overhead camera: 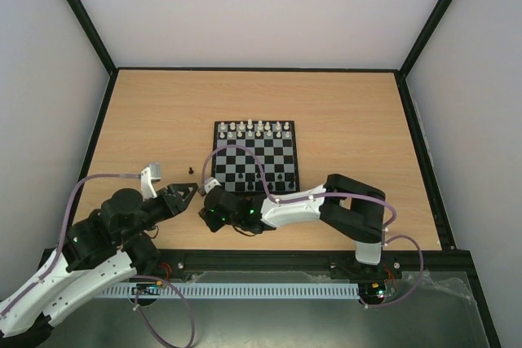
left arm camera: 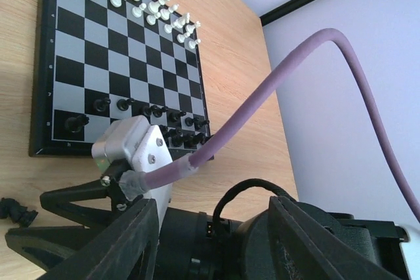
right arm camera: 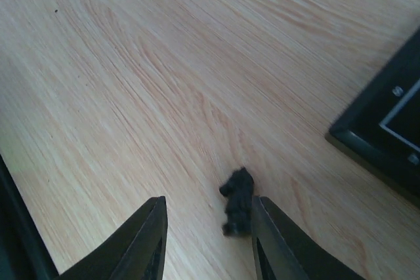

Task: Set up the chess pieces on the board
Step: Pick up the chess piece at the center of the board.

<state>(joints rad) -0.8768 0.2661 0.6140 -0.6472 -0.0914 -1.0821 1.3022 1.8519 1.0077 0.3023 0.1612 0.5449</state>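
The board (overhead camera: 255, 156) lies mid-table, with white chess pieces (left arm camera: 138, 1) on its far rows and black ones (left arm camera: 154, 111) on its near rows. A black knight (right arm camera: 237, 209) lies on its side on the table, just off the board's near-left corner (right arm camera: 387, 142). My right gripper (right arm camera: 207, 234) is open around the knight, which touches only the right finger (right arm camera: 279, 244). From above the knight is hidden under that gripper. My left gripper (left arm camera: 213, 240) is open and empty, close to the right arm's wrist (left arm camera: 128, 152).
One more small black piece (overhead camera: 190, 169) stands on the bare wood left of the board. The right arm's purple cable (left arm camera: 315, 47) arcs over the board's near-left part. Both grippers crowd the spot by the board's near-left corner.
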